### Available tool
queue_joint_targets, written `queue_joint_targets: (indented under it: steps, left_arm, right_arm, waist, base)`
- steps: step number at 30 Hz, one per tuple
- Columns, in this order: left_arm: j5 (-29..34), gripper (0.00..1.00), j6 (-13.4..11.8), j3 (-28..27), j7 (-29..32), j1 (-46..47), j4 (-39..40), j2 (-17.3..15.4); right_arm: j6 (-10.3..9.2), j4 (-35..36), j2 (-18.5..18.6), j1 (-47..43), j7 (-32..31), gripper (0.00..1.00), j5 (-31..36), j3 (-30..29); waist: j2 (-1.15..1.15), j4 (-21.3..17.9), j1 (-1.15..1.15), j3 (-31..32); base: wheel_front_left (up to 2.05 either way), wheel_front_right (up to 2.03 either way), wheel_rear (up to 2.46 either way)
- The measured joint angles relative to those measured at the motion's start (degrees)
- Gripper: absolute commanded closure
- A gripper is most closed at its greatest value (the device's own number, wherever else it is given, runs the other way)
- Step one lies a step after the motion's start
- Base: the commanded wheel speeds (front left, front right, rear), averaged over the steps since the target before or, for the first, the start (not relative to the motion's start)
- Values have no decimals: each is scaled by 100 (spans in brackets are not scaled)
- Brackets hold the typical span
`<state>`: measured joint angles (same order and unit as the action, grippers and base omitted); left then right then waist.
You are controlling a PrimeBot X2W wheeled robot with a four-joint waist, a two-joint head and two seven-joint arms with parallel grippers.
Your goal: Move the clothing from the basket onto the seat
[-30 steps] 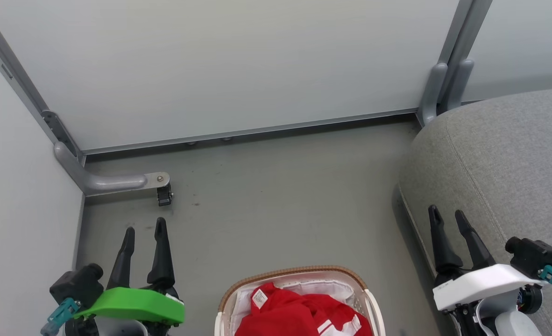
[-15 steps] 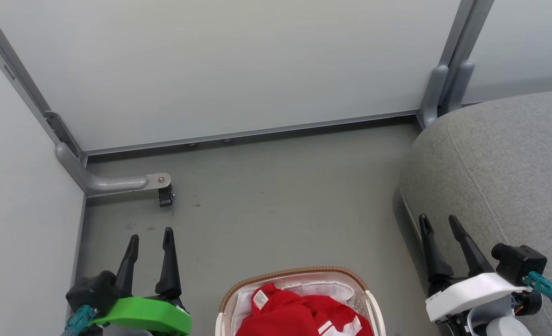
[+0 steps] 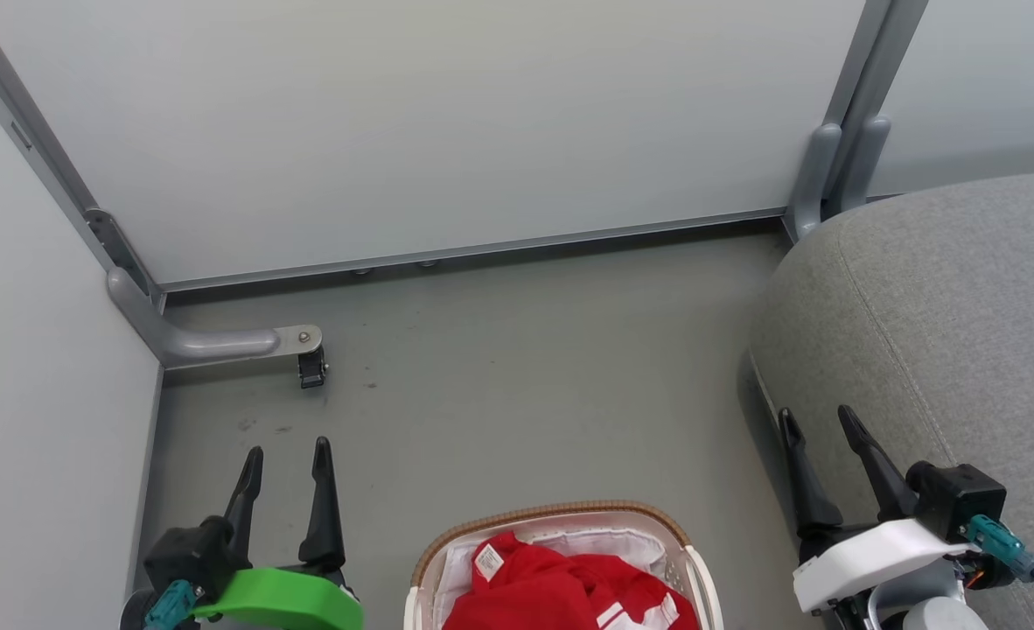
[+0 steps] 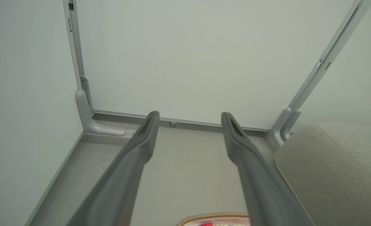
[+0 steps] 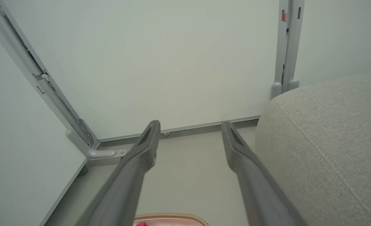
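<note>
Red clothing [image 3: 561, 591] with white stripes and a small white label lies heaped in the white basket [image 3: 696, 569], whose brown woven rim and white lining show at the bottom centre of the head view. The basket's rim [image 4: 213, 215] [image 5: 173, 217] peeks in at the bottom of both wrist views. The grey seat [image 3: 946, 315] [image 4: 336, 169] [image 5: 323, 141] fills the right side. My left gripper [image 3: 288, 451] [image 4: 188, 115] stands open over the floor, left of the basket. My right gripper [image 3: 816, 416] [image 5: 190, 124] is open beside the seat's front edge. Both hold nothing.
Pale partition walls enclose the grey floor [image 3: 517, 350] on the left and far sides. A grey metal foot with a small black caster [image 3: 311, 369] juts out at the left wall. A grey post [image 3: 832, 166] stands behind the seat's corner.
Both grippers have drawn back toward the bottom of the head view, the left one also shifting slightly right. The clothing and basket have not moved.
</note>
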<state>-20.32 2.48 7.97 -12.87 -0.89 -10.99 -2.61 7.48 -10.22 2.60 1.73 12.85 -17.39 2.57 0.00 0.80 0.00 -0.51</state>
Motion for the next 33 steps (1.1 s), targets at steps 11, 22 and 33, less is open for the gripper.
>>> queue_joint_targets:
  steps: [11,22,33]
  left_arm:
    - [332,0,-14,41,-118,-19,-148,-4]
    - [653,0,-21,108,-227,-27,-256,-5]
    - [650,0,-2,125,-227,-27,-346,-8]
  right_arm:
    - [0,-41,4,-2,116,0,408,25]
    - [1,-76,9,-4,216,0,731,87]
    - [1,-114,11,-4,223,0,712,76]
  waist:
    - [0,29,0,10]
    - [0,32,0,9]
    - [0,27,0,3]
  base:
    - [0,0,0]
    - [0,0,0]
    - [0,0,0]
